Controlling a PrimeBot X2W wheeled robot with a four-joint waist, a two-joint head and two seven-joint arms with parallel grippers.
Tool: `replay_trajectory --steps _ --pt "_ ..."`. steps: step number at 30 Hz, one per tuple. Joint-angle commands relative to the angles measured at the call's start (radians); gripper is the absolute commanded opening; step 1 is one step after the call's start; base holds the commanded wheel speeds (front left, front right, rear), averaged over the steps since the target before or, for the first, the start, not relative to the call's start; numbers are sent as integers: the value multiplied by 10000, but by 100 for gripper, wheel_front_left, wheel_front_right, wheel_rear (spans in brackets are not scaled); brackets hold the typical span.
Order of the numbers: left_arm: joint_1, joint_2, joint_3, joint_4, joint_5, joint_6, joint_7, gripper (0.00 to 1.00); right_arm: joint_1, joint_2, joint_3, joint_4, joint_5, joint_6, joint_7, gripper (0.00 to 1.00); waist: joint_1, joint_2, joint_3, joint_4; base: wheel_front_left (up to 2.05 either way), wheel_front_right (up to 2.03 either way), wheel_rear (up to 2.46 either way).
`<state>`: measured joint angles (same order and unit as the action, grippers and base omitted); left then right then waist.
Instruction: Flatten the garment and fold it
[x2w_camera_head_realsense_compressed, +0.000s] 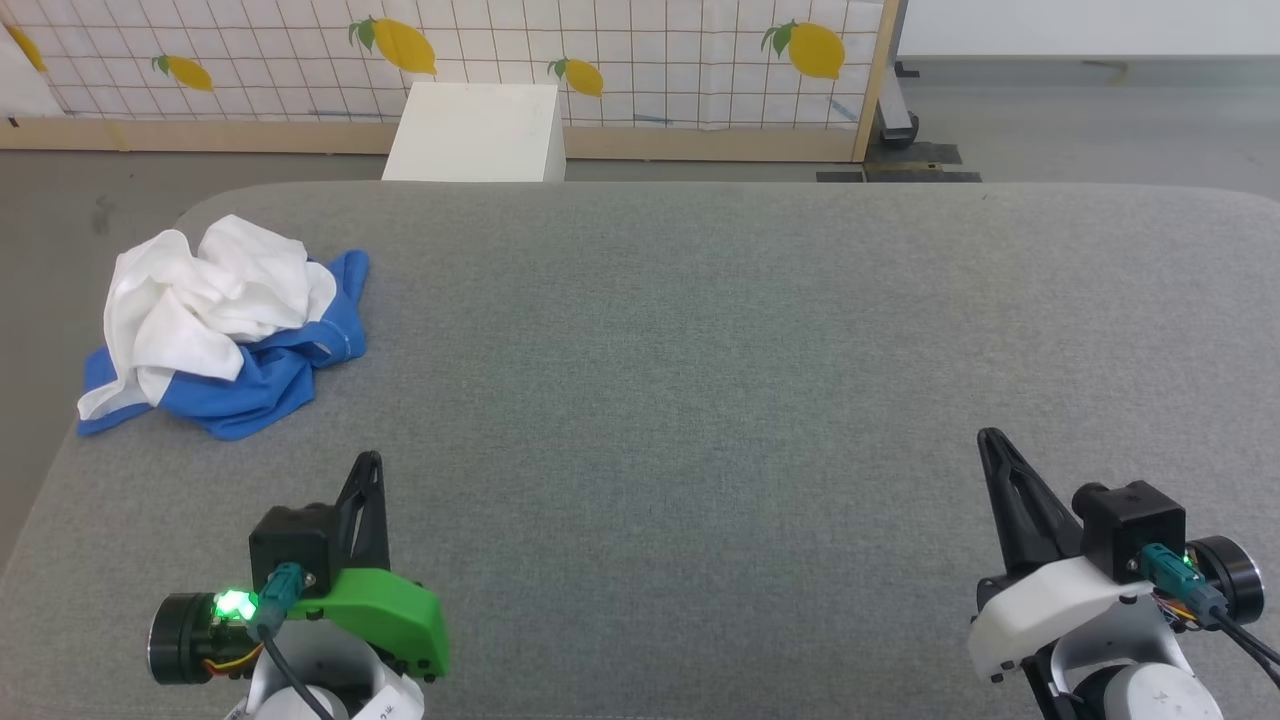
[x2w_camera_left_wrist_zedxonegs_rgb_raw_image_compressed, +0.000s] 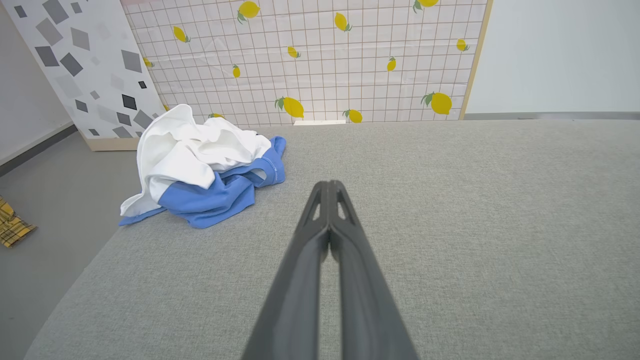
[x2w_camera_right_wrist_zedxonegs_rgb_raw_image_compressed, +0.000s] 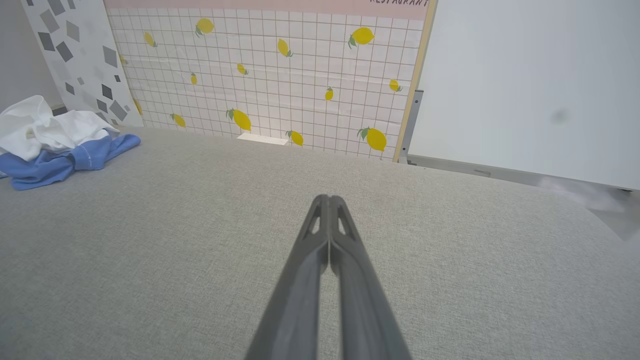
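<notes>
The garment (x2w_camera_head_realsense_compressed: 225, 325) lies in a crumpled heap at the far left of the grey padded surface (x2w_camera_head_realsense_compressed: 700, 350), close to its left edge. The white body is bunched on top, with blue fabric beneath it and spilling to the right.

The left gripper (x2w_camera_head_realsense_compressed: 370, 462) sits near left and the right gripper (x2w_camera_head_realsense_compressed: 988, 438) near right. Each has its fingers pressed together and holds nothing. Neither touches the cloth, and the right one is well apart from it.

The step in hand is judged to be the first reach.
1. Spread the left fingers before you approach.
2. Aim for an exposed edge, such as the blue fold at the heap's right, not the white mound, so that you do not pinch several layers.
3. Draw the heap toward the centre, away from the left edge, where both arms can spread it.
</notes>
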<state>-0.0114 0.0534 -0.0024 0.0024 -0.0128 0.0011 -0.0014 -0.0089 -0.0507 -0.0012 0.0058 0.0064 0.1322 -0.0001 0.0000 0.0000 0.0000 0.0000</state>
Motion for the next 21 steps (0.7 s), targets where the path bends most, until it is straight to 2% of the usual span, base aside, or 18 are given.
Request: replay_trajectory --steps 1,13,21 --pt "0 0 0 0 0 0 0 100 0 0 -2 0 0 0 0 100 0 0 0 0 0 0 0" --pt "-72 -2 -128 117 -163 61 -159 100 -14 0 -25 61 102 -1 -122 100 0 0 2 64 0 0 0" --pt "-144 24 -202 251 -267 127 -329 100 -23 1 -31 95 164 -2 -248 100 0 0 6 393 0 0 0"
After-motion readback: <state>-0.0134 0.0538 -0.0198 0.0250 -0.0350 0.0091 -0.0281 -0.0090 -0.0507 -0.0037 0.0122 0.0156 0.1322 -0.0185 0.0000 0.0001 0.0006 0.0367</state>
